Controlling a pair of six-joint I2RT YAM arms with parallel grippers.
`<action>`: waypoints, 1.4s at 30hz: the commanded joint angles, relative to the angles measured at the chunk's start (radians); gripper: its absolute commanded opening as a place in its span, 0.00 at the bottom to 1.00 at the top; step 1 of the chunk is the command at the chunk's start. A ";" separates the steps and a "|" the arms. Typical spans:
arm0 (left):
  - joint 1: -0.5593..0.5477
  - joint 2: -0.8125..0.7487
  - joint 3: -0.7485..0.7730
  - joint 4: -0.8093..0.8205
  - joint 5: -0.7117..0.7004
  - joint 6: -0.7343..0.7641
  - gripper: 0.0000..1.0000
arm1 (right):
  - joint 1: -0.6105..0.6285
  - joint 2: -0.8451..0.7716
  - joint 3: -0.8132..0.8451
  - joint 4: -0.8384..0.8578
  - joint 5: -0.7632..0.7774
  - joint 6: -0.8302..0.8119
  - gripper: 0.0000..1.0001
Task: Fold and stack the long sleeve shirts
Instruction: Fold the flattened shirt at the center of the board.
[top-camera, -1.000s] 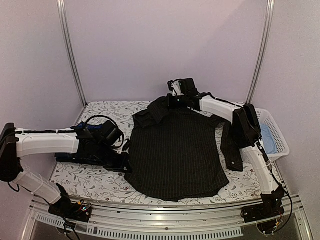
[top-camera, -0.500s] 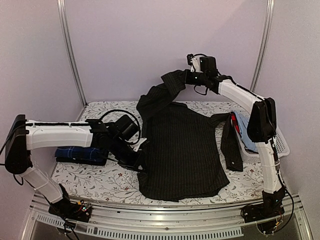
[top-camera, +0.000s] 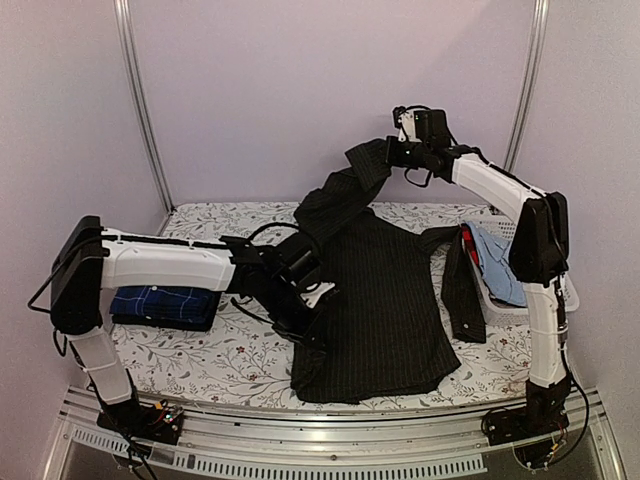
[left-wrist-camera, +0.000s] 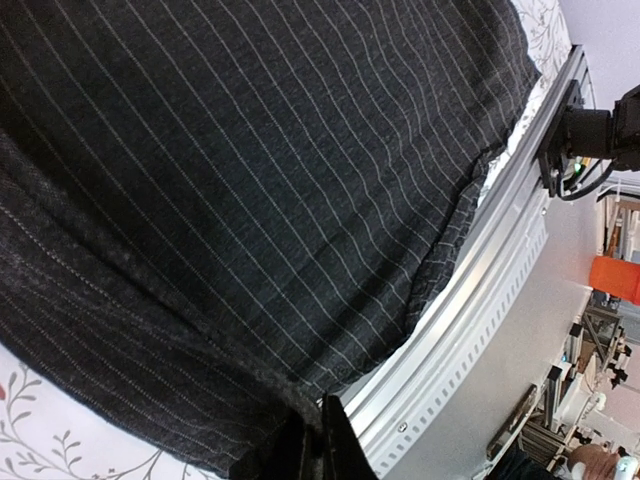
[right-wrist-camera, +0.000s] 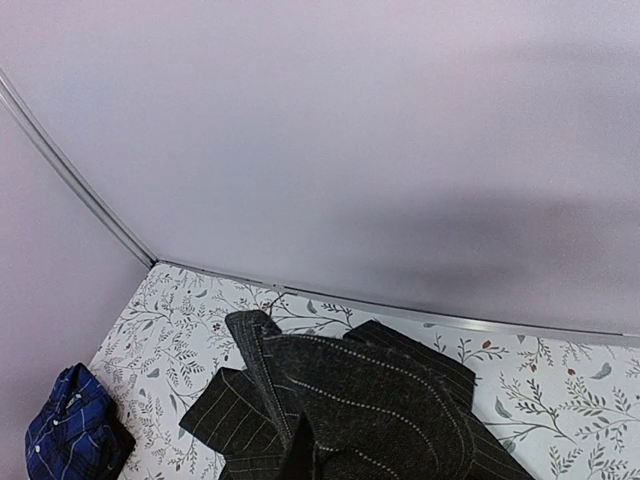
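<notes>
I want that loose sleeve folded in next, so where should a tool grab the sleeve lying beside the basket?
Pinch the cuff from above, on the basket side: the sleeve lies flat on the table alongside the black shirt, with the cuff nearest the front.

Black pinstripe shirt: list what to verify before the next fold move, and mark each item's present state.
1. Right gripper, jaws shut on the raised upper part of the black shirt: ok.
2. Left gripper, jaws shut on the shirt's side edge: ok.
3. Right sleeve folded in: not ok, it lies spread out beside the body.
4. Near hem short of the front rail: cannot tell, it lies right at the edge.
5. Navy shirt folded and apart from the black one: ok.
</notes>
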 joint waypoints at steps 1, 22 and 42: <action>-0.029 0.048 0.049 0.017 0.040 0.021 0.05 | -0.022 -0.109 -0.094 -0.018 0.076 0.000 0.00; -0.038 0.140 0.067 0.078 0.083 0.028 0.11 | -0.026 -0.303 -0.408 0.089 0.235 0.104 0.00; 0.023 0.014 0.081 0.118 0.065 0.027 0.67 | -0.026 -0.490 -0.755 0.225 0.341 0.224 0.00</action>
